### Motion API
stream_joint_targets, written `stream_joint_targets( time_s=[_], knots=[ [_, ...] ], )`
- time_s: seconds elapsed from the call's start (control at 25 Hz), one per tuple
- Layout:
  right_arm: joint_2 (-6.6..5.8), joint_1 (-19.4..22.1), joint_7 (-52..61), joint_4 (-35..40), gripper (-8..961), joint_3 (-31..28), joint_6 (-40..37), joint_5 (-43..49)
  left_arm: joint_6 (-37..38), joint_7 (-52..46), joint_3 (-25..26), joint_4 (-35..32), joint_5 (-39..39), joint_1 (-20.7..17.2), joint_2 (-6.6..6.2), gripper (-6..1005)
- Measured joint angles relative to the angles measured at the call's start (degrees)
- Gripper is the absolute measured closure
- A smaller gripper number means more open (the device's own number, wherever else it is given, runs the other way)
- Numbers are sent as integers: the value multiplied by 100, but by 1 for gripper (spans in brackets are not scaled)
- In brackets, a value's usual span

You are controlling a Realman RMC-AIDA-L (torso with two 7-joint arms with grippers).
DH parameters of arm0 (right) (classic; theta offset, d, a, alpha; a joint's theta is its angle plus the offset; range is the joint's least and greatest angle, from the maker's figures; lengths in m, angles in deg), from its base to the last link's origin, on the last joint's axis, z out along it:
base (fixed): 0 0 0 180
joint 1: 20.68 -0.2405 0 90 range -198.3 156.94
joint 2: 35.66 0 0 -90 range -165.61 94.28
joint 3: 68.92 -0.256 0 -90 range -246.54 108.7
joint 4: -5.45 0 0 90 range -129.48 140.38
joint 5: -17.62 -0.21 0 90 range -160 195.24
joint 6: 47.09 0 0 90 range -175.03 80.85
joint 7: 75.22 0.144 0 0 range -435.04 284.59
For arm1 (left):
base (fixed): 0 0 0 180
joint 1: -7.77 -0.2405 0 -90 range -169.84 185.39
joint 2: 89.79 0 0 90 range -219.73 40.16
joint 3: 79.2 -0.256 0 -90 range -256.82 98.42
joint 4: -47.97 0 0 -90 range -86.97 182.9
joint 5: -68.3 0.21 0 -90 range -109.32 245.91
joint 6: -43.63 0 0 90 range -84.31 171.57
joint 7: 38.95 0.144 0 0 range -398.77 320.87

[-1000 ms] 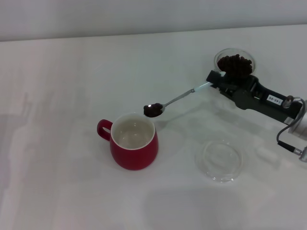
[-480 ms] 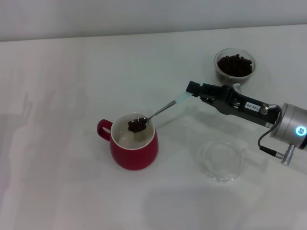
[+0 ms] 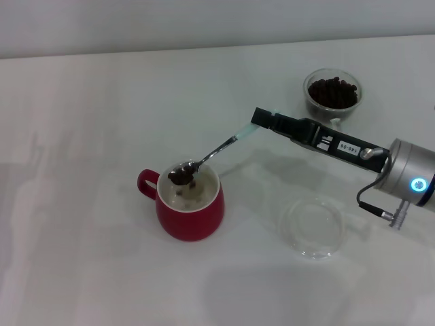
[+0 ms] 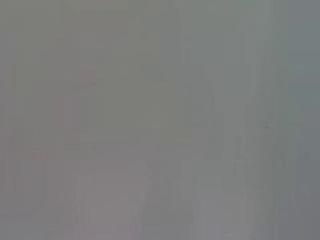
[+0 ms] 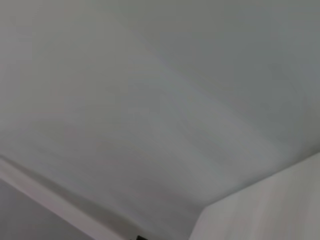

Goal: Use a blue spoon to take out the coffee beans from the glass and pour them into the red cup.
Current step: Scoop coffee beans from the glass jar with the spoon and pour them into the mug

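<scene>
In the head view my right gripper [image 3: 262, 117] is shut on the pale blue handle of the blue spoon [image 3: 214, 152]. The spoon's silver bowl, tilted, holds coffee beans [image 3: 179, 176] just over the rim of the red cup [image 3: 189, 206], and a few beans lie inside the cup's white interior. The glass [image 3: 332, 94] with many dark beans stands at the back right, behind my right arm. The left gripper is not in view. The wrist views show only blank grey surfaces.
A flat clear glass saucer [image 3: 312, 226] lies on the white table [image 3: 102, 122] to the right of the red cup, below my right arm. The red cup's handle points left.
My right gripper carried the loaded spoon left from beside the cup to over it. The spoon bowl has tilted and beans have dropped into the cup.
</scene>
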Motion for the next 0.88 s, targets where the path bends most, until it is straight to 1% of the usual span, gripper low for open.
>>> stream_joint_targets(
  time_s=[0.16, 0.44, 0.56, 0.88],
  knots=[
    [1, 0, -168, -12, 717, 249, 276, -263, 0, -4, -1, 4, 0, -2, -2, 200],
    [0, -2, -481, 8, 714, 290, 481, -274, 0, -10, 0, 18, 0, -1, -9, 199],
    [-6, 1, -717, 10, 713, 294, 433, -305, 0, -10, 0, 18, 0, 3, -9, 199],
    [-18, 9, -1429, 14, 711, 305, -32, -329, 1, -10, 0, 18, 0, 28, -9, 199]
  ],
)
